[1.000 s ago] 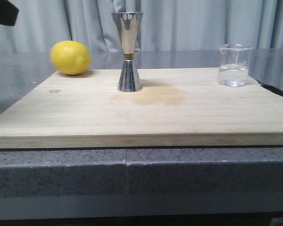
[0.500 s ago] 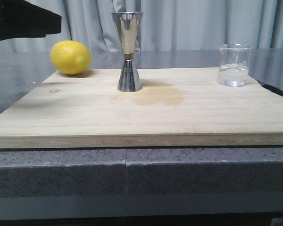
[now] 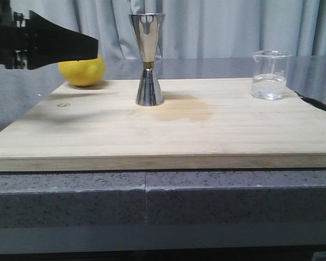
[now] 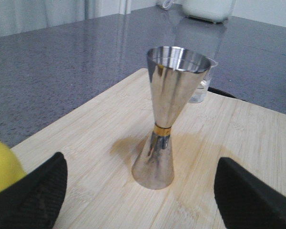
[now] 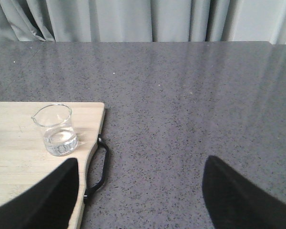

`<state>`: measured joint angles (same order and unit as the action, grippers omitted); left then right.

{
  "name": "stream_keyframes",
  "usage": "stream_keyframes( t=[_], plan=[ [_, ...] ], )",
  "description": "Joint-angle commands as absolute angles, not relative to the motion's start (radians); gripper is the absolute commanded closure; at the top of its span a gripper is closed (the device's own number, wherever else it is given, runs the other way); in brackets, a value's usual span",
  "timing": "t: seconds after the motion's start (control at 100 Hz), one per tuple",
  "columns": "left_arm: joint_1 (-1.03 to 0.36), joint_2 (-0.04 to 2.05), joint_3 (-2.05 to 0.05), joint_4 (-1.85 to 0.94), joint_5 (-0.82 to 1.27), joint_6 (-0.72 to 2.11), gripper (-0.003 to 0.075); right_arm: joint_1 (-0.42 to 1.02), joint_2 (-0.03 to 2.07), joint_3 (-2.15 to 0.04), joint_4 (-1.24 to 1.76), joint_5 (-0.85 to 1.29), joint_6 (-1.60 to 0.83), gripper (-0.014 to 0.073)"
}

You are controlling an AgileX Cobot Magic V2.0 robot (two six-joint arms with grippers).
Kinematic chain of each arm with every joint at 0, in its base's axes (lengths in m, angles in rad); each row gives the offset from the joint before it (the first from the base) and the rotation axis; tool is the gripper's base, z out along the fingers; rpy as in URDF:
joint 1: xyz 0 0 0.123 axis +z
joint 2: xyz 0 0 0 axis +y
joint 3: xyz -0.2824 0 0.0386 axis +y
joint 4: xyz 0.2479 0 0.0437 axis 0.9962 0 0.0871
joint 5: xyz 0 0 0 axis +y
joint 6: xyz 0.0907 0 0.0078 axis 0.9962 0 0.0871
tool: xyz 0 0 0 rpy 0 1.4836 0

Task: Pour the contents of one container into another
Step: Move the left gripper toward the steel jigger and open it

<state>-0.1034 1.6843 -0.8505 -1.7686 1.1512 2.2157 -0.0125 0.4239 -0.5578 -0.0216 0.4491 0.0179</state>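
Jigger (image 3: 148, 60) is standing upright near centre of the wooden board (image 3: 163, 136), long axis vertical, wide cup facing up, narrow waist w/ thin gold band. Shiny steel, hourglass shape, mirror-like. Beaker (image 3: 270, 75) is sitting upright at the board's far right corner, well apart from jigger; clear glass, flared rim w/ spout, white marks, clear liquid in the bottom.

Left gripper (image 4: 138, 191) is reaching in level from the left, above the board, partly covering the lemon (image 3: 82, 72). Its black fingers (image 4: 35, 191) are spread wide, facing the jigger but not touching it.

Right gripper (image 5: 140, 191) is hovering over the grey speckled counter (image 5: 190, 119), off the board's handle side, jaws apart, holding nothing.
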Motion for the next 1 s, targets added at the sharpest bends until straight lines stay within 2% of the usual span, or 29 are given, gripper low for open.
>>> stream_keyframes(
  t=[0.0, 0.48, 0.99],
  plan=[
    [-0.142, 1.68, -0.911, -1.853, 1.27, 2.221, 0.0136, -0.018, 0.437, -0.593, -0.033, 0.373, 0.016, 0.0099],
    [-0.297, 1.863, -1.114, -1.853, 1.268, 2.221, 0.0136, -0.018, 0.437, -0.593, -0.033, 0.377, 0.016, 0.0099],
    [-0.33, 1.89, -1.16, -1.853, 1.237, 2.206, 0.0145, -0.018, 0.437, -0.593, -0.033, 0.379, 0.016, 0.0099]
  ],
)
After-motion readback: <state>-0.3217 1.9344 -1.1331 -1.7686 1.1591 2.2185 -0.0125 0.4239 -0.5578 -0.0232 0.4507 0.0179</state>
